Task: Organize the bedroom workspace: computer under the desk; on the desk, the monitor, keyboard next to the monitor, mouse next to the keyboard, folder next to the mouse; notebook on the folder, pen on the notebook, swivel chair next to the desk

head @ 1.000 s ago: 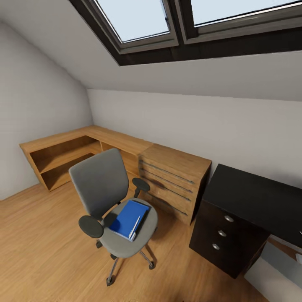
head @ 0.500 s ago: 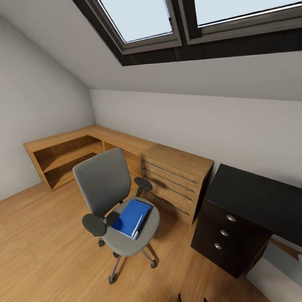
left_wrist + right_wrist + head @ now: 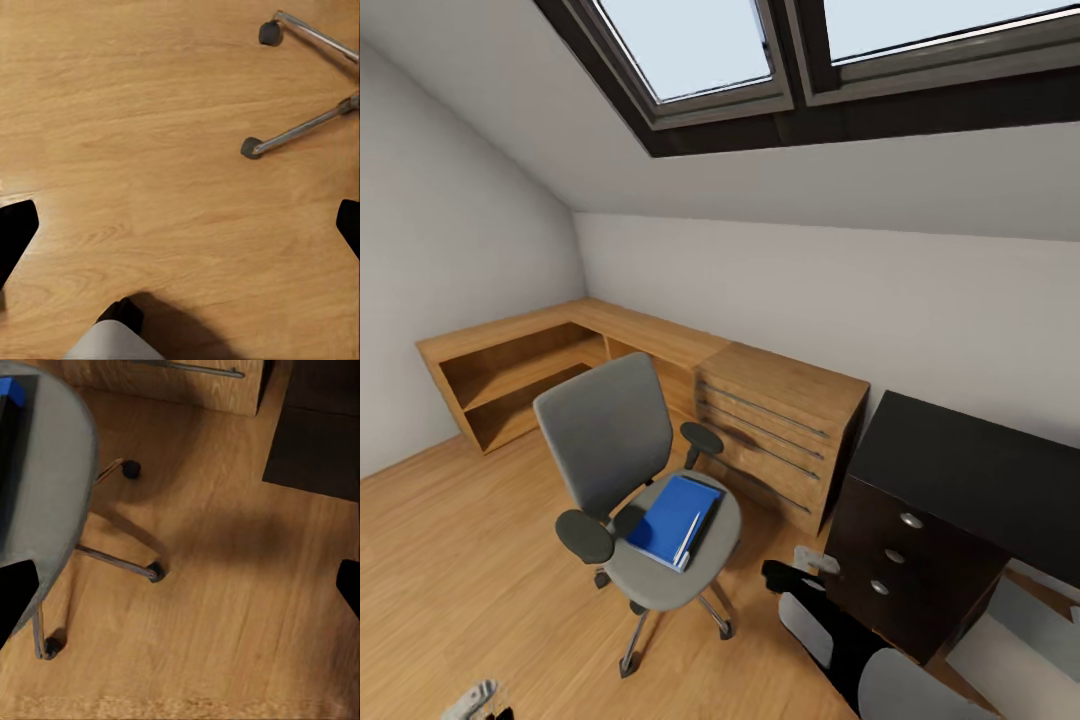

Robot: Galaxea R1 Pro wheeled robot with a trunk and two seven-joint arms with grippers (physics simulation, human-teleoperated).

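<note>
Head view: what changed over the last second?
The right arm has risen into frame beside the desk, and the left gripper now shows at the bottom edge. The camera shifted slightly early on. Swivel chair, folder and pen stayed put.

Grey swivel chair [image 3: 622,470] sits on the wood floor [image 3: 450,560], blue folder [image 3: 668,518] flat on its seat. Right of it, the black desk [image 3: 960,470]; a wooden dresser [image 3: 780,430] between them, farther back.

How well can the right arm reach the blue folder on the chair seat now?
Probably yes. The folder lies uncovered on the swivel chair seat, and the open right gripper sits beside it over bare floor, nothing between. The pen rests on top.
</note>
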